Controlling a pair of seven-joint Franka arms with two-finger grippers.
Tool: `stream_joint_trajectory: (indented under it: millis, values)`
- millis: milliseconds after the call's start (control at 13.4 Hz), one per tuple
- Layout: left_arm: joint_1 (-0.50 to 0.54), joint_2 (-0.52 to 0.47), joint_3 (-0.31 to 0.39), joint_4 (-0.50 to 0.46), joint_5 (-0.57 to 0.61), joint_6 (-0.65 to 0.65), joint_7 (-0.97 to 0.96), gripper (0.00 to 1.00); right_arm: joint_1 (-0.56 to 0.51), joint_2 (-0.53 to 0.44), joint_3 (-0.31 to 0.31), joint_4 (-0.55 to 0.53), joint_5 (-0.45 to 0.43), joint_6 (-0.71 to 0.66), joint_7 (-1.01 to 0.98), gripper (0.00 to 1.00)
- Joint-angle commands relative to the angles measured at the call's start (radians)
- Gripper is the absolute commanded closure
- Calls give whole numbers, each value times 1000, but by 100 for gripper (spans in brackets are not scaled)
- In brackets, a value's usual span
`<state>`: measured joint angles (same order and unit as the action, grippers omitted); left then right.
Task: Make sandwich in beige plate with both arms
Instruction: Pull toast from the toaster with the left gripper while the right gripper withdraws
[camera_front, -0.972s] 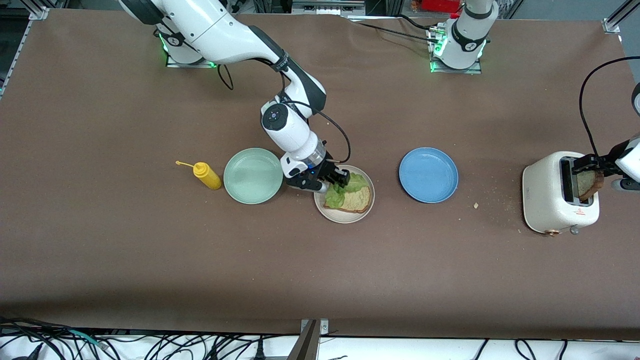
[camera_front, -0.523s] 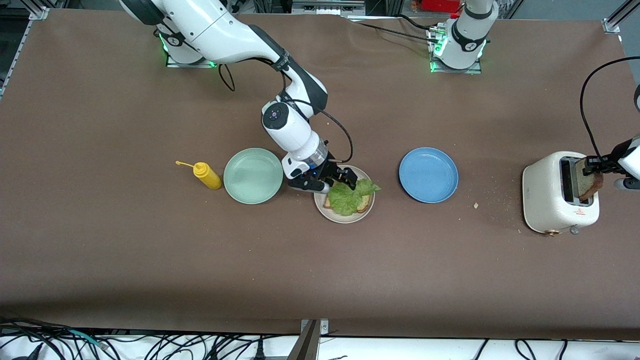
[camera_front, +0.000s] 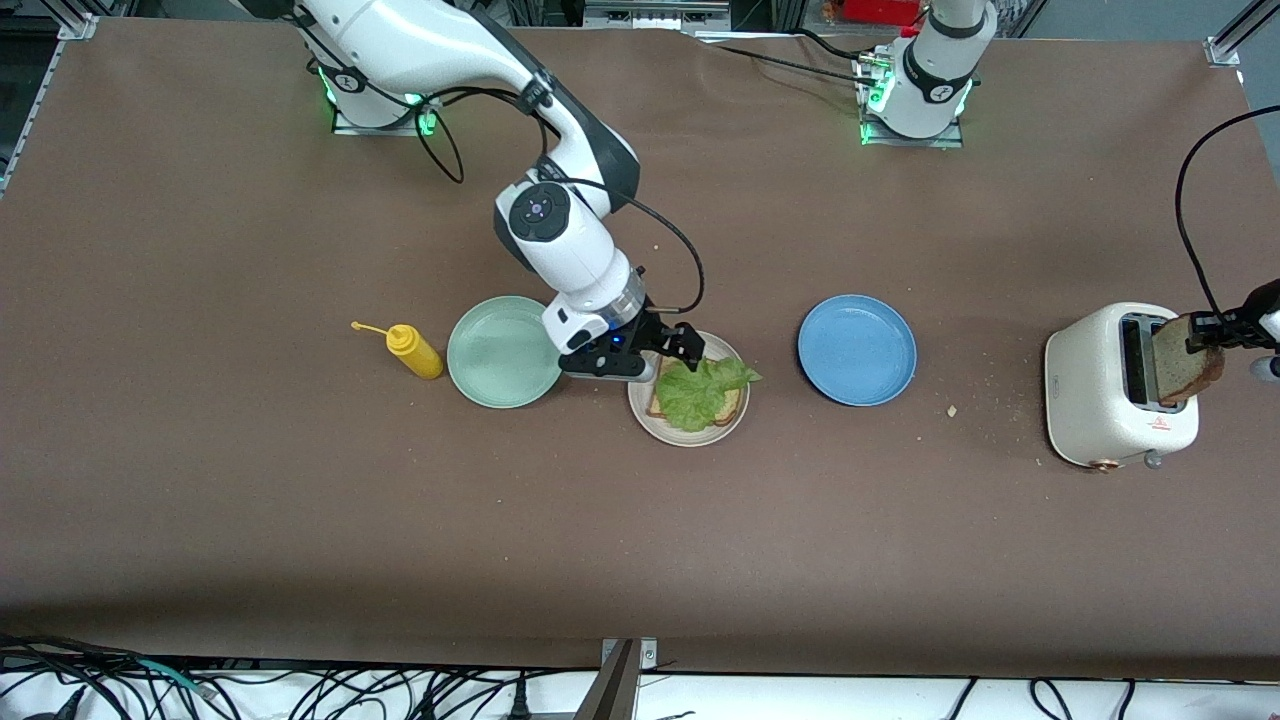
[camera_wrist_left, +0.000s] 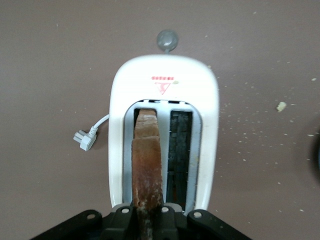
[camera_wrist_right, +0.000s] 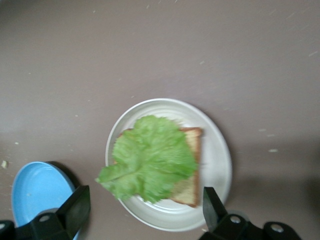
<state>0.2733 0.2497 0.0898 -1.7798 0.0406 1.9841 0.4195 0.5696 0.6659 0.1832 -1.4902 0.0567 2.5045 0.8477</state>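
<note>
Over the toaster (camera_front: 1110, 385), left hand (camera_front: 1212, 330) gripping toast (camera_front: 1180, 366) — right hand (camera_front: 668, 352) wide above beige plate (camera_front: 688, 432)

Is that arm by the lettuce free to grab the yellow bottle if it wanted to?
Probably yes. The right gripper is open and holds nothing, just over the beige plate. Only the low mint-green plate lies between it and the yellow bottle, and nothing stands over the bottle.

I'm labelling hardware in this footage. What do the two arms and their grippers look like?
Both arms are glossy white jointed tubes with dark grey-black joint bands. Green lights glow at the bases. The right arm has a round black cap with a blue dot and a looping black cable. The right gripper and left gripper are black two-fingered ones.
</note>
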Motion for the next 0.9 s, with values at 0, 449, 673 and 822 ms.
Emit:
stream_joint_trajectory:
  millis: [0,449,673,822]
  values:
    - [-2,-14,-33,113,15,-128,10,100,-46,-95,-11,-15,-76,-215,-30,0]
    - [-29,-7,-125,249,-1,-333,8,100,-166,-302,-137,-30,-115,-603,-456,0]
    - [-37,12,-186,249,-104,-396,10,100,-229,-373,-253,-35,-110,-742,-693,0]
    - [-61,54,-234,250,-223,-422,4,100,-293,-413,-283,-51,-106,-734,-765,0]
